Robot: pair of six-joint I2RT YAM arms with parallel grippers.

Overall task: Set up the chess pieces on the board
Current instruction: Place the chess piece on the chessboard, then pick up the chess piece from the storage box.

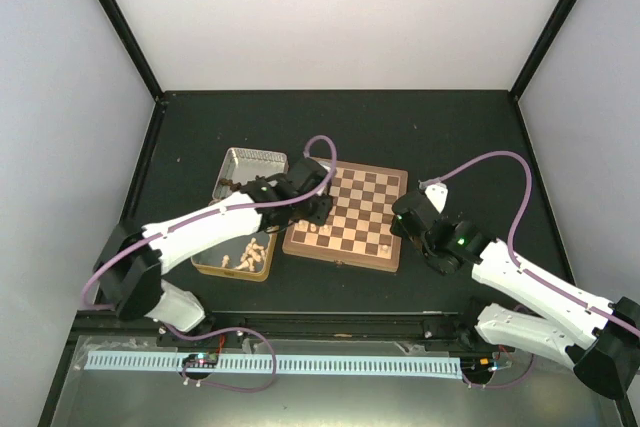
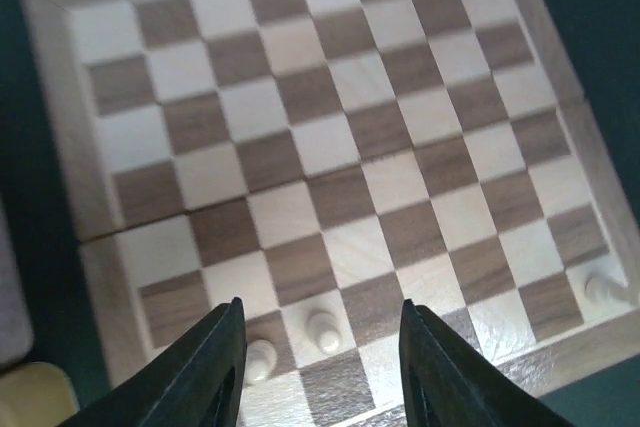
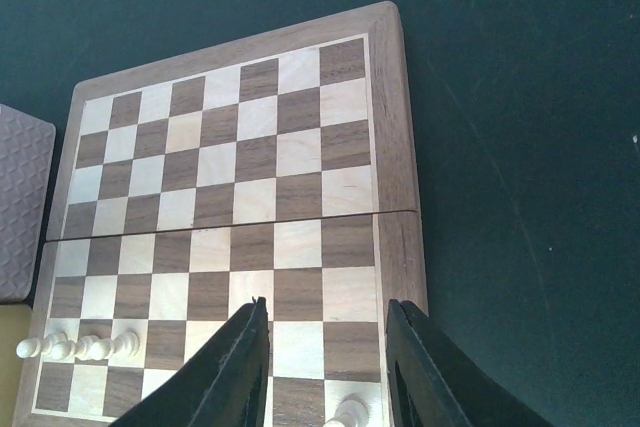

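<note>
On the dark counter [image 1: 450, 137], a gold-sided metal tin [image 1: 262, 272] holding loose pale cream wooden chess pieces [image 1: 250, 251] lies just left of the flat square wooden chessboard [image 1: 350, 209]. The left end effector [image 2: 320, 309] hangs over the board's near left corner, fingers parted and empty above cream pawns [image 2: 322, 329] standing there. The right end effector [image 3: 327, 305] hangs over the near right corner, likewise parted and empty, with one cream piece [image 3: 350, 412] on the square below

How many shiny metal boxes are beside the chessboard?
2. The far tin lies left of the board; the near tin, closer to the arms, holds pale chess pieces. No others show.
</note>
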